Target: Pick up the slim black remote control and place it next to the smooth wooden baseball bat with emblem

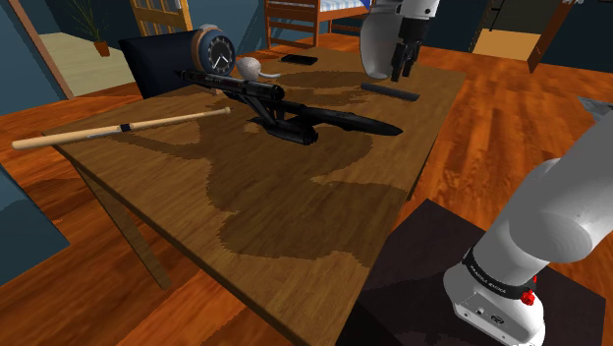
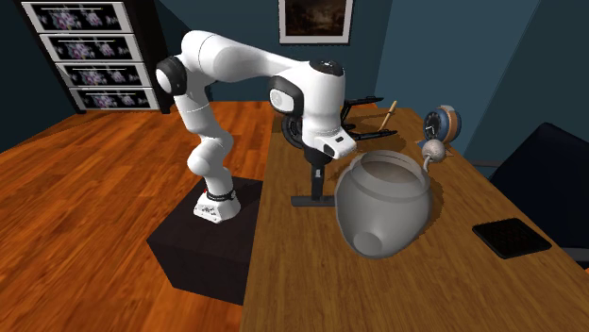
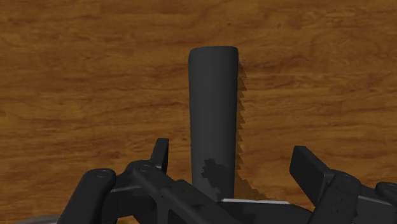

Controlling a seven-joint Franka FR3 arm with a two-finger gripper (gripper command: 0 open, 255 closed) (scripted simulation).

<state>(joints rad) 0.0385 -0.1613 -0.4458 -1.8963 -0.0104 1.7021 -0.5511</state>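
1. Nothing done yet. Remote (image 3: 213, 102) lies flat on bench (image 1: 295, 226), near the far corner on the shoulder view's right.
2. Jaws spread, hanging over the remote w/ it between them. No contact visible, so not gripped.
3. Bat (image 1: 128, 126) is at the opposite end of the bench, one end overhanging the edge on the shoulder view's left. Well apart from remote.
4. Long black gun-shaped obj (image 1: 295, 116) lies between them; grey pot (image 2: 382, 203) just beside the jaws.
5. Left, by my est.: lower, close, lift, carry across, set down beside bat. Pre-grasp stage, most of the task still ahead.

End effector (image 1: 402, 72) over blk remote (image 1: 389, 92), bat (image 1: 118, 129) well apart, wood tbl (image 1: 295, 201)
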